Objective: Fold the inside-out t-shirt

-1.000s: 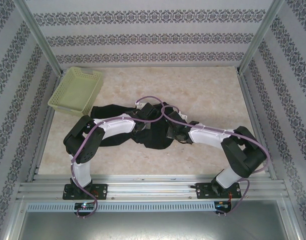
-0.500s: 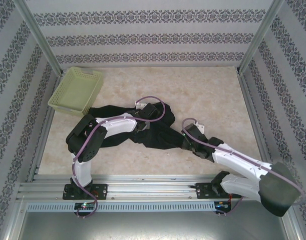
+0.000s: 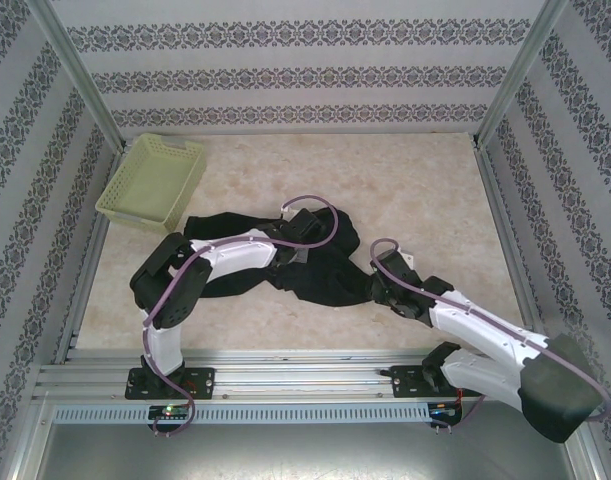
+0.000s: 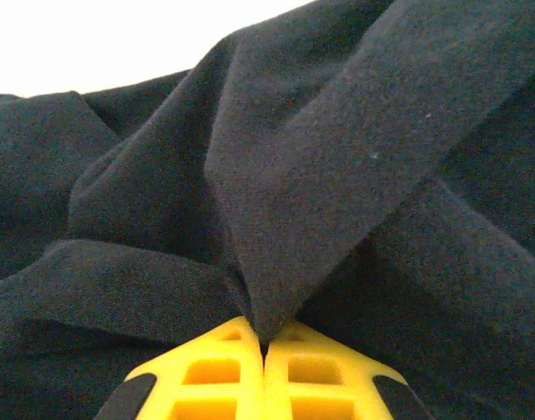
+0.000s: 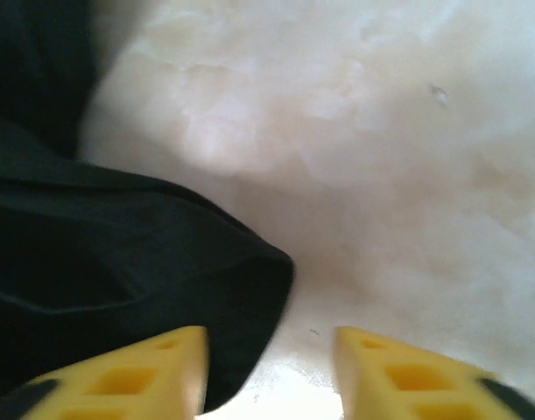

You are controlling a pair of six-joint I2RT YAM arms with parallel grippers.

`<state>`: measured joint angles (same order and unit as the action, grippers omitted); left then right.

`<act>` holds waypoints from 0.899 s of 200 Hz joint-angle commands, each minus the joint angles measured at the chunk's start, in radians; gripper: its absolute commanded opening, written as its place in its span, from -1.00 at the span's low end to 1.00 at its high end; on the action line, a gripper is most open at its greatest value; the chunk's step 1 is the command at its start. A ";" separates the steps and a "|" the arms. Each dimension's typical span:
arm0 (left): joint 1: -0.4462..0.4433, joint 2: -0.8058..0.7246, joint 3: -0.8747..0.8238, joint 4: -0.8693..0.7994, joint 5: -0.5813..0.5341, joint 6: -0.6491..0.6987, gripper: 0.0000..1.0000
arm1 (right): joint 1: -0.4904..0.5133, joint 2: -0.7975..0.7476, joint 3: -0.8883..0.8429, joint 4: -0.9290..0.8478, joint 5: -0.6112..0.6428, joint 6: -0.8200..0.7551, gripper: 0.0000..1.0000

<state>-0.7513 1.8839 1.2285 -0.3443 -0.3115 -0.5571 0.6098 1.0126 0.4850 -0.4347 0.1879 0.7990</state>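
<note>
Task thing: the inside-out t-shirt (image 3: 330, 285) lies bunched in a dark rope-like heap across the centre of the overhead view, on the pale table (image 3: 415, 180). It is not flat anywhere that shows.
Tag: not found in these views.
Left gripper (image 4: 263, 337): yellow fingers pressed together at the bottom of its wrist view, pinching a narrow ridge of the black cloth that rises up and to the right from the tips.
Right gripper (image 5: 269, 346): fingers spread at the bottom of its wrist view, gripping nothing. A rounded edge of the shirt reaches in from the left and lies against the left finger; bare table lies under the right one.
Basket (image 3: 150, 180): upper left of the overhead view, close to the shirt's left end. Whether they touch I cannot tell.
Step in hand, my reading: spreading the heap out, ahead of any fold.
Risk 1: the left pinch looks thin. A hard pull may slip the ridge free, or drag the whole heap instead of opening it.
Risk 2: if the right fingers close where they are, they likely catch only the edge's lip, or nothing.
Risk 3: the left forearm lies across the cloth, so moving it could trap or re-bunch the fabric beneath.
Risk 4: folding while it is bunched would set creases in.
</note>
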 commanded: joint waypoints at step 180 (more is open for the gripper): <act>0.428 -0.547 -0.426 -0.164 0.161 -0.040 0.33 | 0.052 -0.004 0.110 -0.063 0.243 -0.091 -1.00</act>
<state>-0.3309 1.2755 0.7986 -0.5323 -0.2379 -0.5854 0.6701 1.1168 0.6495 -0.4244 0.3817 0.6914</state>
